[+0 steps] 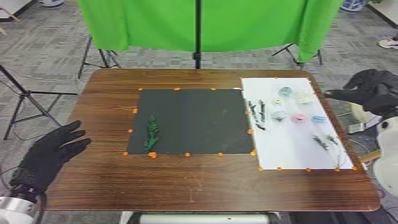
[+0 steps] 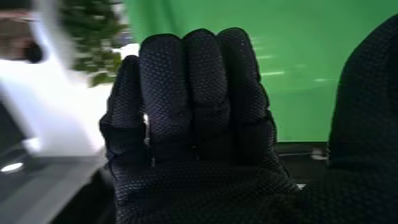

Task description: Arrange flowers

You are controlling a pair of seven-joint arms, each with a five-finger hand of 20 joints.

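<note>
We hover left robot hand (image 1: 44, 159) eight o'clock, right robot hand (image 1: 371, 94) two, released, near brown wooden bench (image 1: 222, 187) edges | well apart: slender, feathery green sprig (image 1: 152, 133)

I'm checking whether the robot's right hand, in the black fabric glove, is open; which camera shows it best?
The right wrist view: the right hand is close up, fingers straight, thumb apart. The head view shows it smaller, by the brown wooden table's right side.
</note>
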